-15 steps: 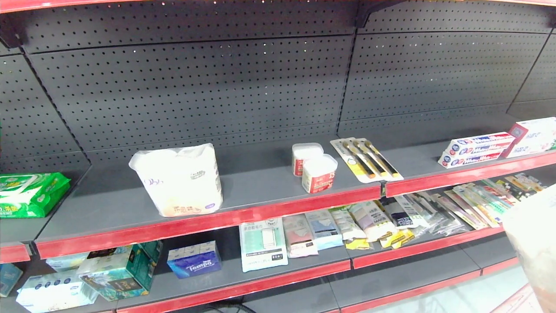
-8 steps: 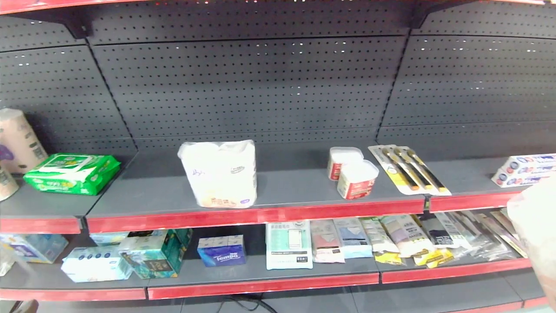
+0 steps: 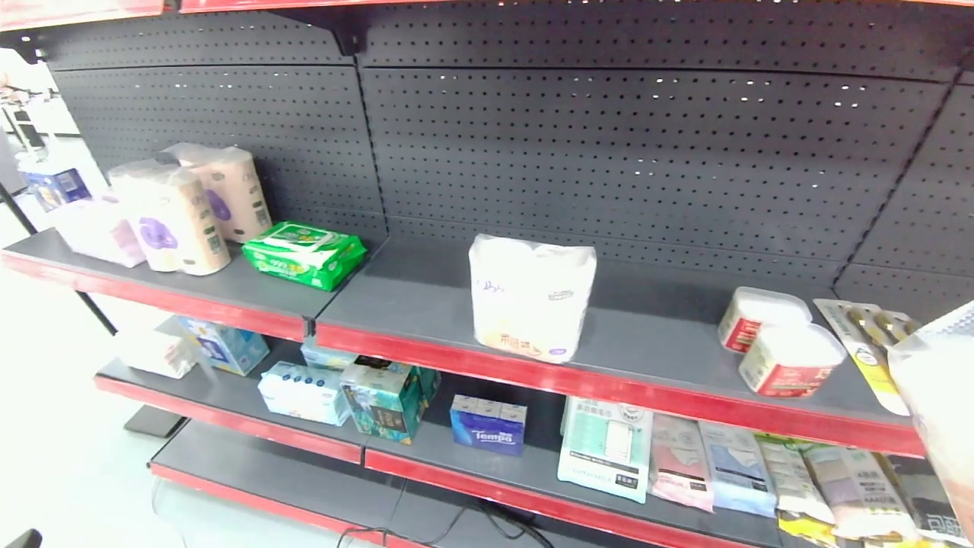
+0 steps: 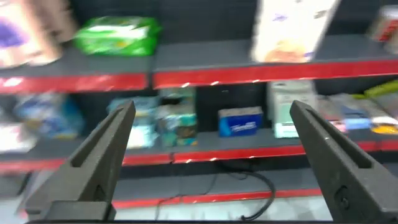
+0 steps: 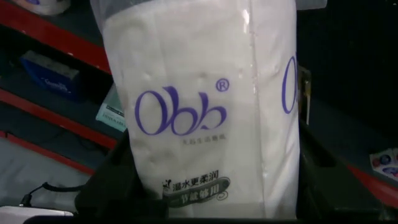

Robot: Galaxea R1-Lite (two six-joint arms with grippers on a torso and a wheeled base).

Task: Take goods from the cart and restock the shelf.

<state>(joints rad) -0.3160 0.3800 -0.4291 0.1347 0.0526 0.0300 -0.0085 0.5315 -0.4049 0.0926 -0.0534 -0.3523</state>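
The right gripper (image 5: 214,202) clamps the pack (image 5: 205,106) upright, probably so it can go onto the shelf (image 3: 609,390) standing, and the wrap hides its fingertips. The left gripper (image 4: 211,155) gapes wide and empty. In the head view the held pack is cut off at the lower right edge, with the shelved pack (image 3: 530,295) standing mid-frame beyond it.

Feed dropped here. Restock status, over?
Left gripper open. Right gripper shut on tissue pack, not yet shelved. Another white pack stands on the shelf, bare space beside it.
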